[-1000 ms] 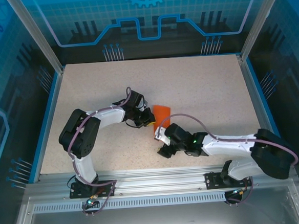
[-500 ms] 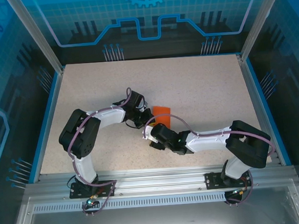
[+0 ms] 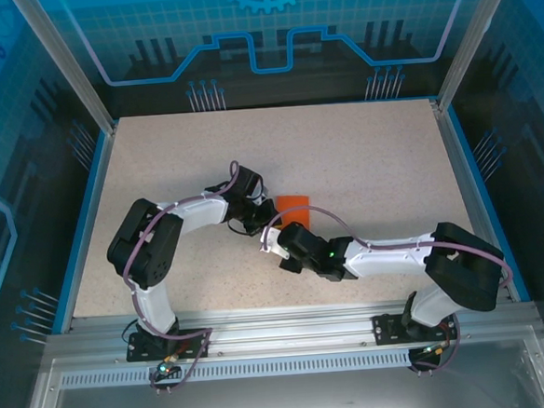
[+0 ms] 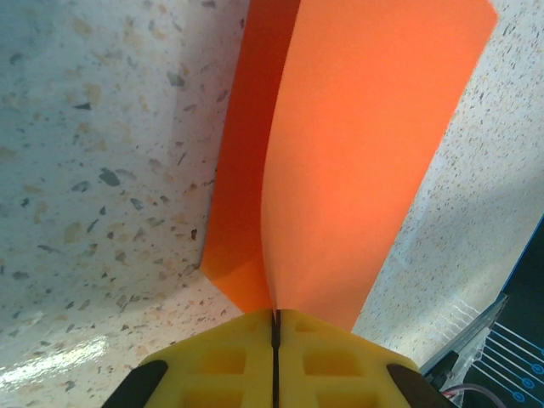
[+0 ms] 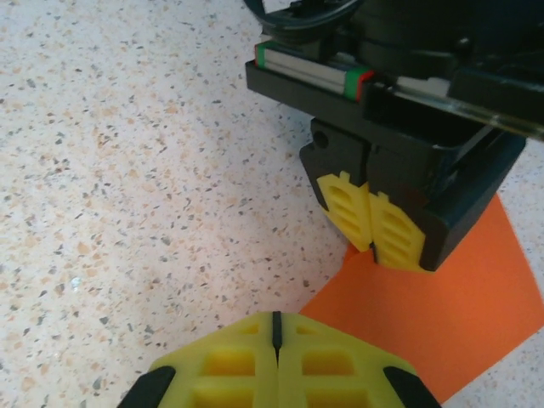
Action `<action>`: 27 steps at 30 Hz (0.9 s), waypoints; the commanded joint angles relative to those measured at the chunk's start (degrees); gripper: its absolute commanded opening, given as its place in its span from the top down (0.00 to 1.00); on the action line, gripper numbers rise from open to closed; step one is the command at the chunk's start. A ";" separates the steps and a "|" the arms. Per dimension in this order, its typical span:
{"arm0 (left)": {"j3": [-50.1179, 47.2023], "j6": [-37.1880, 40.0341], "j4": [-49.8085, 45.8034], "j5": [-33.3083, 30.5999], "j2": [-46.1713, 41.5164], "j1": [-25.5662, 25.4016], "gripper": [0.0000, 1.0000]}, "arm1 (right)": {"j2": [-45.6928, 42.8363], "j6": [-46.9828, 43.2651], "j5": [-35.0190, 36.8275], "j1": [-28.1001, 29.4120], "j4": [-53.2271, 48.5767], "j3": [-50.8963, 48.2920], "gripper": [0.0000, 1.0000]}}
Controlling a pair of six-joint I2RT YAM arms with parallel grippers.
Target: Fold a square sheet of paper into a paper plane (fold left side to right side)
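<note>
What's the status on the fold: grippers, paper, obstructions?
Left gripper shut on the orange sheet, flap raised off the table. Right gripper shut at the sheet's near corner, grip unclear. Grippers crowded close together.

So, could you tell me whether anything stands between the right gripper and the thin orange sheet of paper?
Nothing visible does. In the right wrist view the thin orange sheet of paper lies just to the right of the shut right gripper. The left gripper, just beyond, is pinching the sheet's edge.
</note>
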 commanded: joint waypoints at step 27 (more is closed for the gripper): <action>28.24 14.77 -18.27 2.47 12.60 -0.49 0.72 | -1.96 7.25 -10.26 -4.94 -0.79 -3.04 1.00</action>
